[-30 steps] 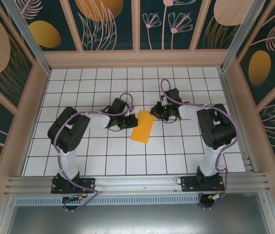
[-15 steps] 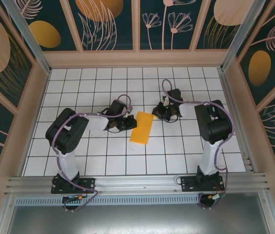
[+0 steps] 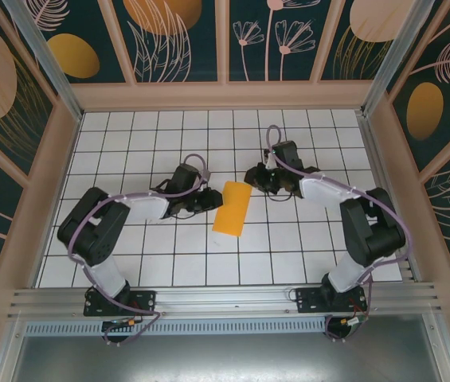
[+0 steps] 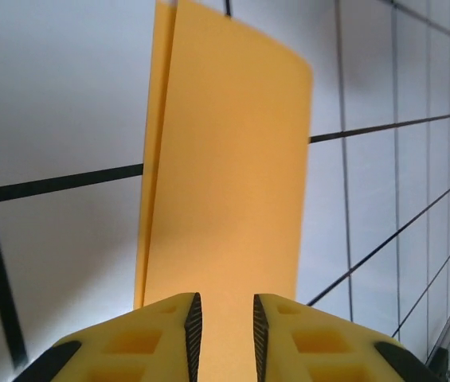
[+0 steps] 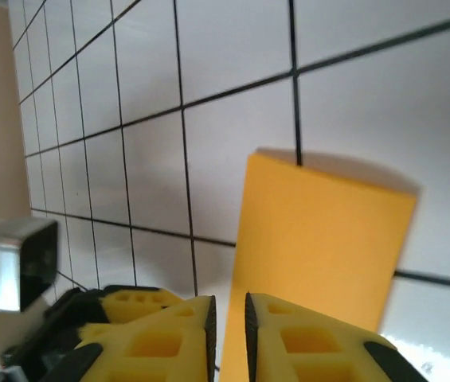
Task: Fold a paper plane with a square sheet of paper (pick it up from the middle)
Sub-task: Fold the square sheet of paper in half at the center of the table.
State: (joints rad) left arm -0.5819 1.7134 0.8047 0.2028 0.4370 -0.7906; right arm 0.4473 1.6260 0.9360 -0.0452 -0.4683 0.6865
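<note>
The square sheet of paper lies folded in half as a long orange-yellow rectangle on the white grid table, near the middle. My left gripper sits low at its left long edge. In the left wrist view the paper stretches away from the left gripper, whose jaws stand slightly apart over the near edge; two layers show along its left side. My right gripper is at the paper's top right corner. Its jaws are a little apart beside the paper. A paper plane is out of view.
Patterned walls with wooden frames enclose the table on three sides. A metal rail runs along the near edge by the arm bases. The left gripper's yellow fingers show in the right wrist view.
Both grippers' jaws have parted from shut. Both arms' elbows have swung outward and toward the near edge. The folded paper has stayed where it was.
</note>
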